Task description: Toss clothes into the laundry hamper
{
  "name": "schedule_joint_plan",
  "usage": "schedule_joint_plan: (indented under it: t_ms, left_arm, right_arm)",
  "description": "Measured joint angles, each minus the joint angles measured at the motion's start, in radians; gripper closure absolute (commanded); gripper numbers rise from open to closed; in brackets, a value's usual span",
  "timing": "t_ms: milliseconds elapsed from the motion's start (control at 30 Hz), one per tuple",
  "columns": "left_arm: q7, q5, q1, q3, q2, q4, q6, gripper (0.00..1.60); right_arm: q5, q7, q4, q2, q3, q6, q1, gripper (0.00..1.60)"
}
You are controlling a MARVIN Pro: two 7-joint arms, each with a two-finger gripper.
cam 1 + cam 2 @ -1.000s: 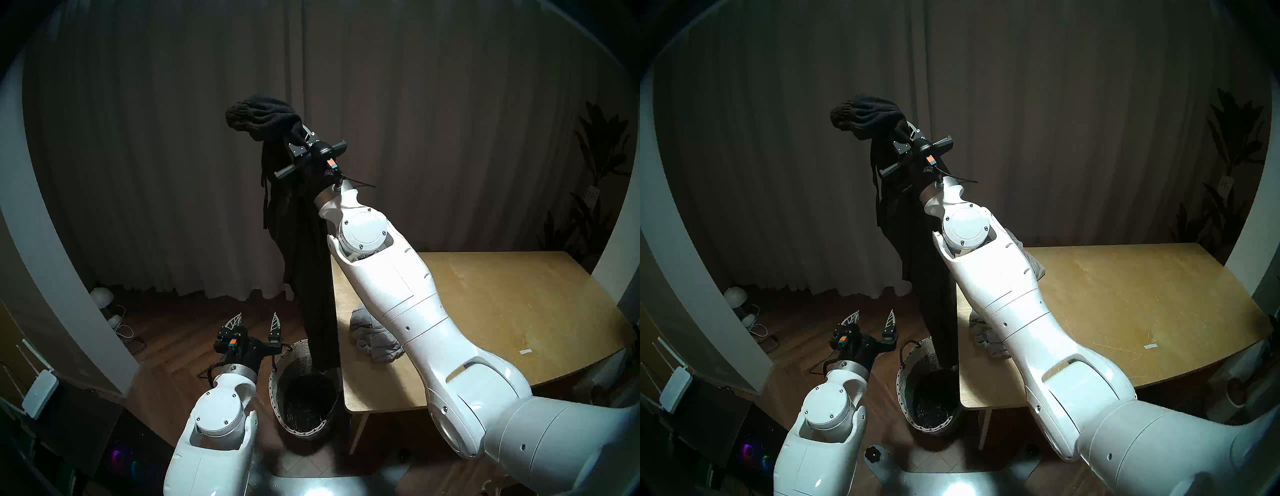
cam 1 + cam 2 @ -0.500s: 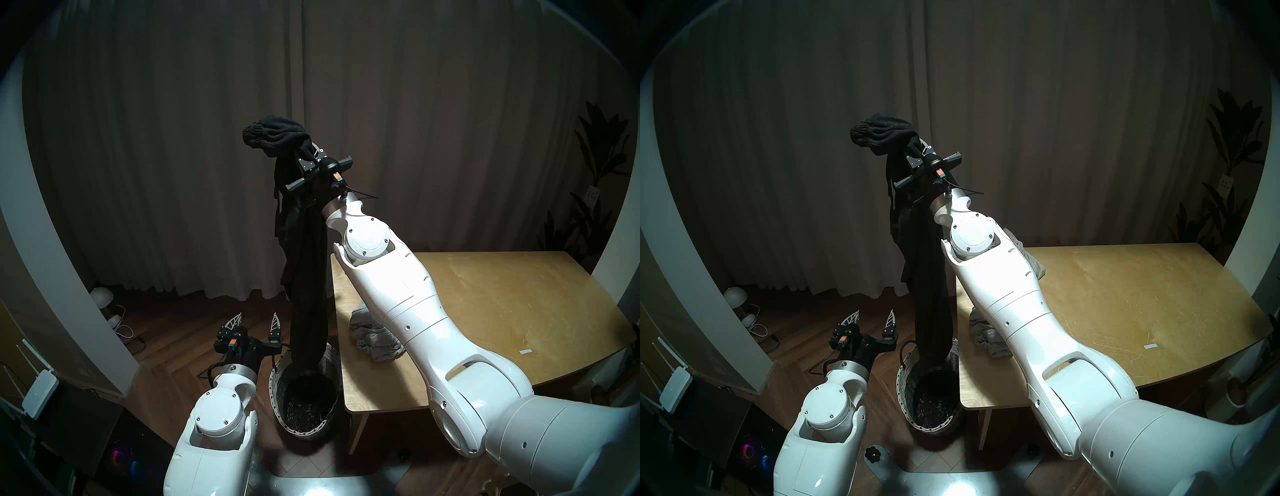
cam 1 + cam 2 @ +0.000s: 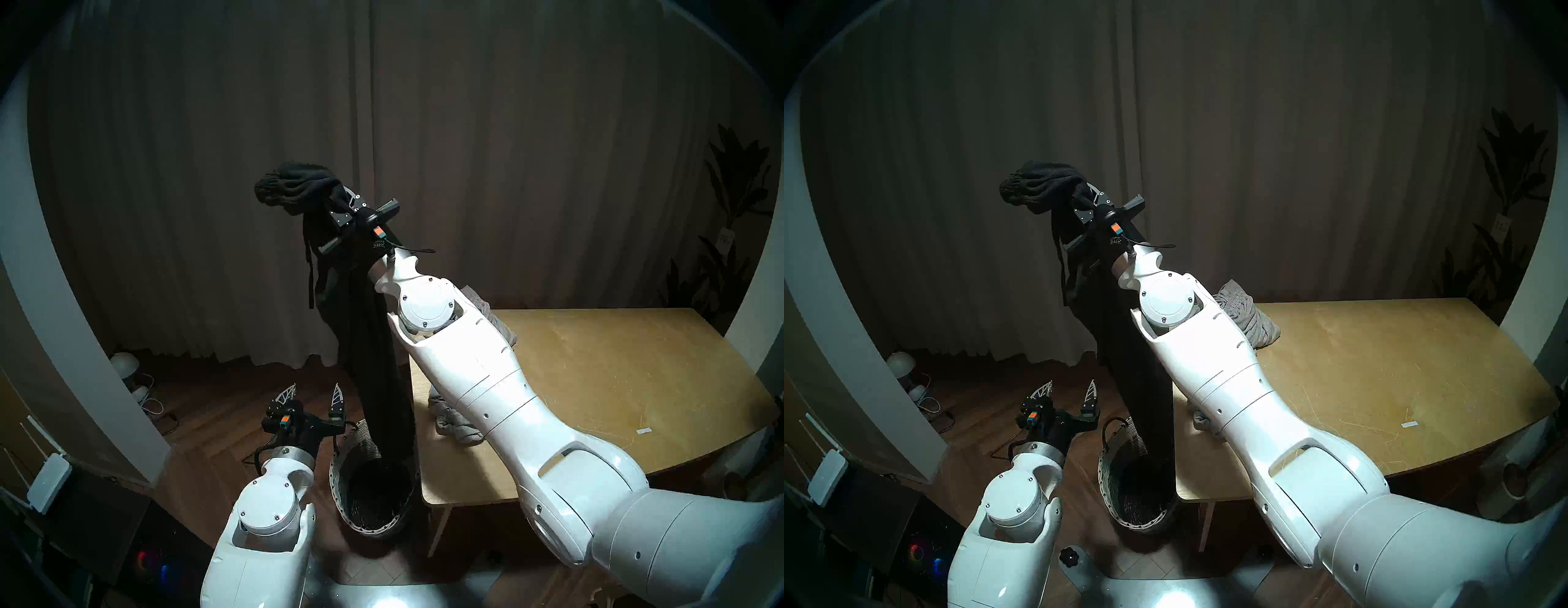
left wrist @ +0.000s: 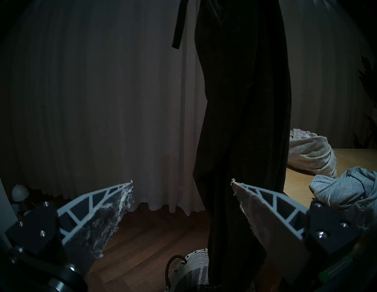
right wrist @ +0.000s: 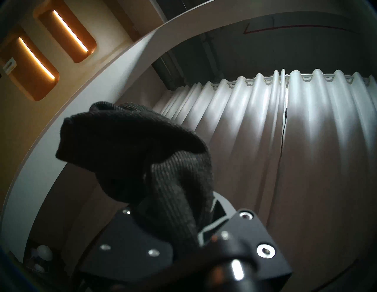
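Observation:
The large black knit garment (image 3: 377,361) hangs long from my right gripper (image 3: 339,203), which is raised high and shut on its bunched top end (image 5: 132,146). Its lower end dangles at the far right part of the wicker hamper's rim (image 3: 339,492), next to the table edge. My left gripper (image 3: 315,388) is open and empty, just left of the hamper (image 4: 195,269) and the hanging cloth (image 4: 244,122). The small heather-grey garment (image 3: 460,426) and the beige-grey ribbed one (image 3: 1246,314) lie on the wooden table (image 3: 615,382), partly hidden by my right arm.
The hamper stands on the wood floor against the table's left front corner. A white curved wall (image 3: 63,297) is on the left, with a router (image 3: 49,482) below it. A small lamp and cables (image 3: 127,365) lie by the curtain. A plant (image 3: 729,212) stands far right.
My right gripper has come lower and swung left with the black garment. The garment's lower end swung over the hamper and back toward the table edge. The left arm has not moved.

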Motion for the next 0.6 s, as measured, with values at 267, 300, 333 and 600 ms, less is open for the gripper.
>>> schedule_joint_plan:
  t_ms: [267, 300, 333, 600]
  left_arm:
    - [0.0, 0.0, 0.0, 0.0, 0.0, 0.0, 0.0, 0.0]
    - [0.0, 0.0, 0.0, 0.0, 0.0, 0.0, 0.0, 0.0]
    - [0.0, 0.0, 0.0, 0.0, 0.0, 0.0, 0.0, 0.0]
    - [0.0, 0.0, 0.0, 0.0, 0.0, 0.0, 0.0, 0.0]
  right_arm:
    - [-0.013, -0.021, -0.053, -0.002, -0.014, 0.047, -0.029, 1.6]
    - [-0.015, -0.022, -0.058, -0.001, -0.015, 0.052, -0.033, 1.6]
    - [-0.019, -0.025, -0.064, -0.001, -0.018, 0.058, -0.037, 1.6]
    - [-0.065, -0.05, -0.059, 0.0, -0.056, 0.085, -0.074, 1.6]
